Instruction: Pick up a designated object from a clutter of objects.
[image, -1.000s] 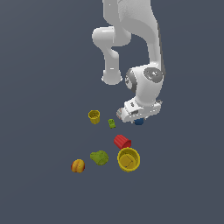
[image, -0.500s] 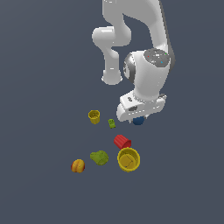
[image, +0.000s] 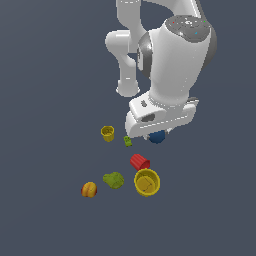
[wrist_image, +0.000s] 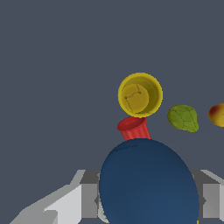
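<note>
In the exterior view the gripper (image: 159, 131) is hanging above the table (image: 50, 220) with the blue ball (image: 157, 137) showing just under it, apart from the red cup (image: 140, 161) and big yellow cup (image: 147, 182).

In the wrist view the ball (wrist_image: 148, 183) is filling the space between the fingers (wrist_image: 87, 199), which seem to be gripping it. I judge the lifting step is going; next it needs a steady rise.

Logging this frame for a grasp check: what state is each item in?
Dark blue smooth ball: between the gripper fingers.
Large yellow cup: upright, open, apart.
Red cup: tipped on its side.
Small yellow cup: upright.
Green lump: lying free.
Orange fruit: lying free.
</note>
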